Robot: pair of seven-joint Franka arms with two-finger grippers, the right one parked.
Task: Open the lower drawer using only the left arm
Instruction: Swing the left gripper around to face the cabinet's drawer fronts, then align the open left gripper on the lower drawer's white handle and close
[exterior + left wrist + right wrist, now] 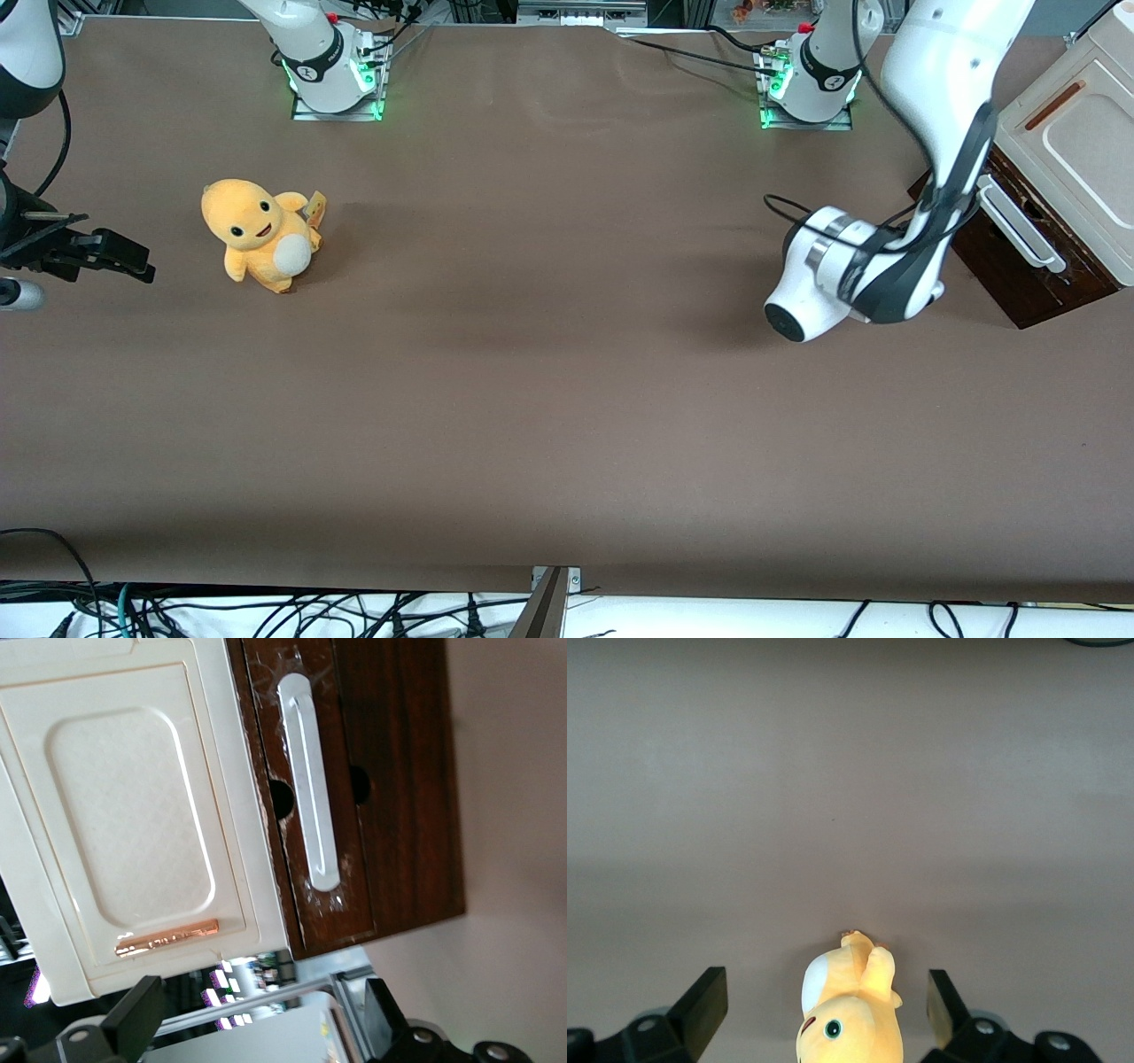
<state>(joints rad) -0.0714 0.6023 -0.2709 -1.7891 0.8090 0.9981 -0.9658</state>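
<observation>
The lower drawer [400,815] is a dark brown wooden front below the cream cabinet top [133,815], with a round finger hole. It looks shut. In the front view the drawer [1019,283] and the upper drawer's handle [1021,223] sit at the working arm's end of the table. The left arm [939,133] bends down in front of the cabinet, and its own bulk hides the gripper there. In the left wrist view my gripper [261,1014] is open, apart from the handle, with nothing between its fingers [133,1019].
A yellow plush toy [259,232] sits on the brown table toward the parked arm's end. The cabinet top has an orange-brown slot [166,939]. Two arm bases [811,75] with green lights stand at the table's edge farthest from the front camera.
</observation>
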